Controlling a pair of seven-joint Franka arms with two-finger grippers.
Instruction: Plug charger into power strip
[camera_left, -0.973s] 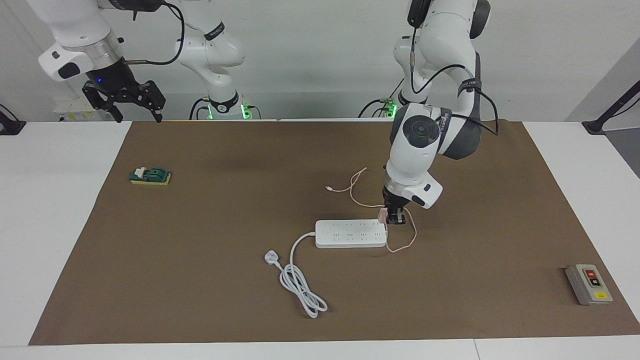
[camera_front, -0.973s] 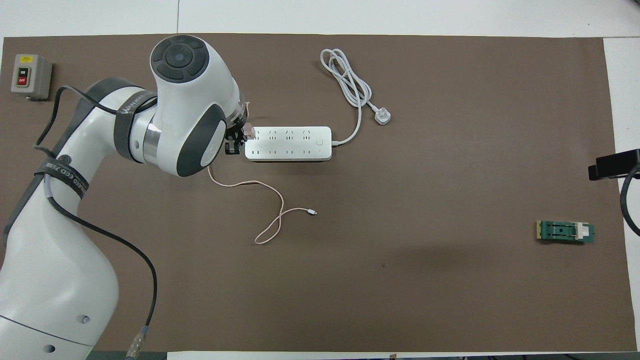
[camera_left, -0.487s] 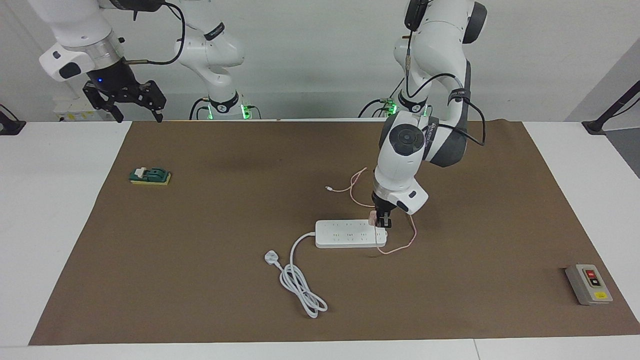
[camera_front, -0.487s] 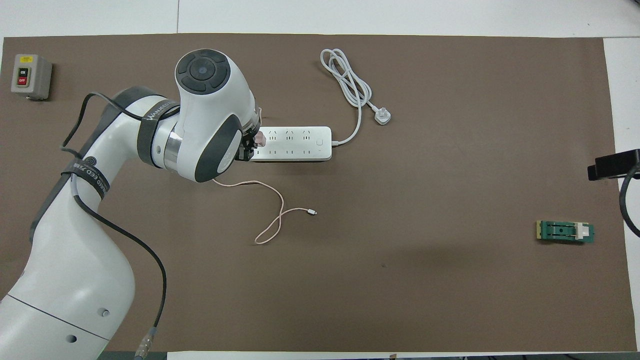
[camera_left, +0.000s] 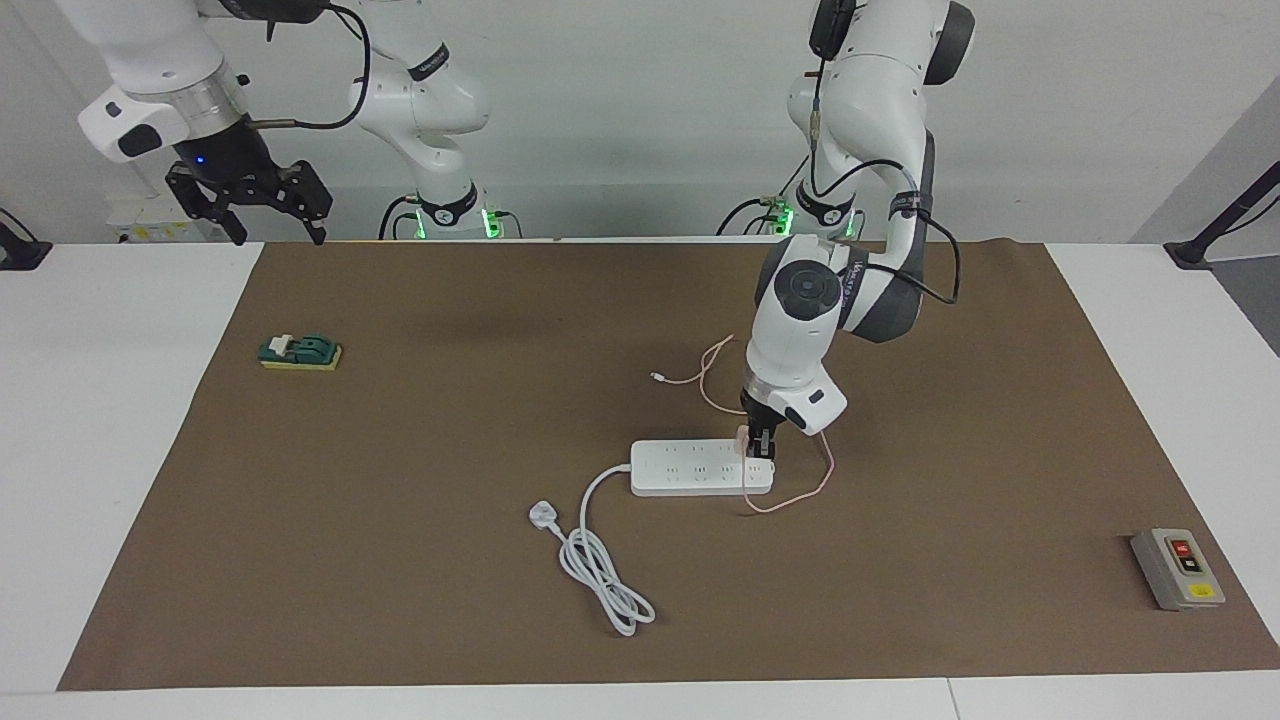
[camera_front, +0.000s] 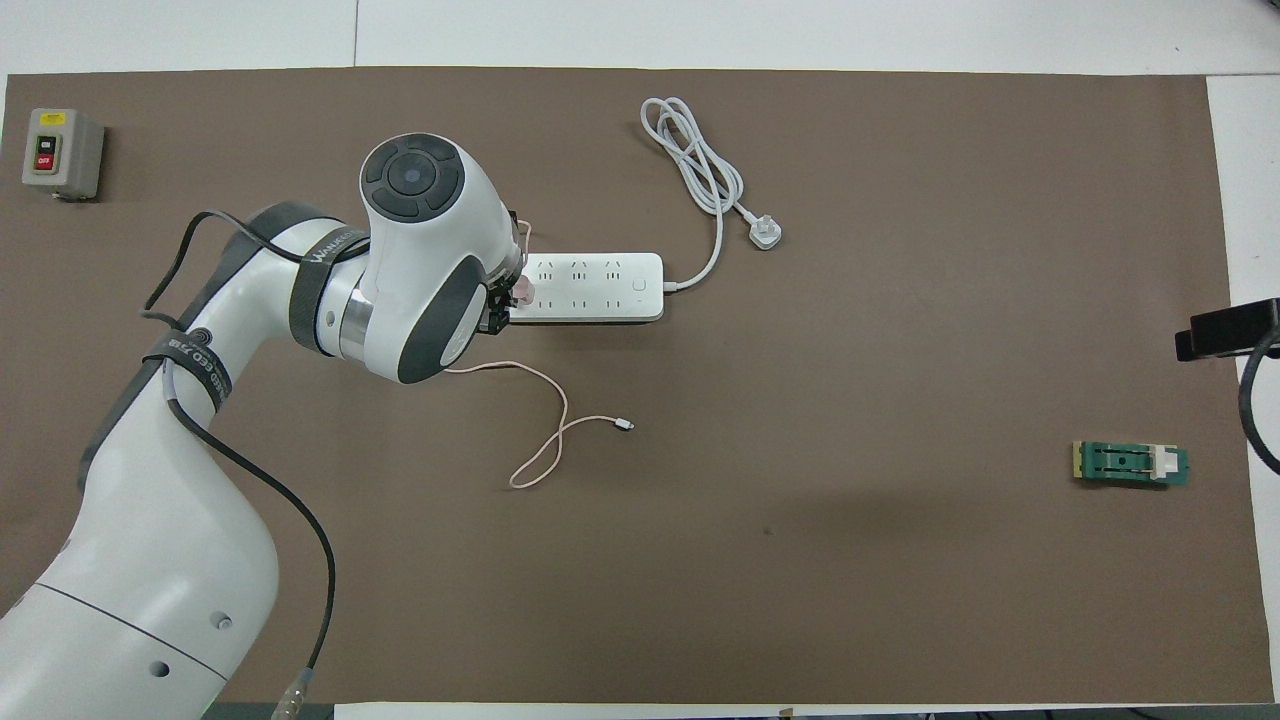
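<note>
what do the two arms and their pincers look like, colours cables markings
Both arms are glossy white with rounded joints. The left arm has dark grey panels, a round dark cap, a black strap with white lettering and a loose black cable. Its pincer is small and black. The right arm has a silver ring, a blue light and a black linked pincer.

The left arm covers the strip's (camera_front: 590, 287) end and most of the charger (camera_front: 521, 291) from overhead. Whether its pins sit in a socket cannot be told.
</note>
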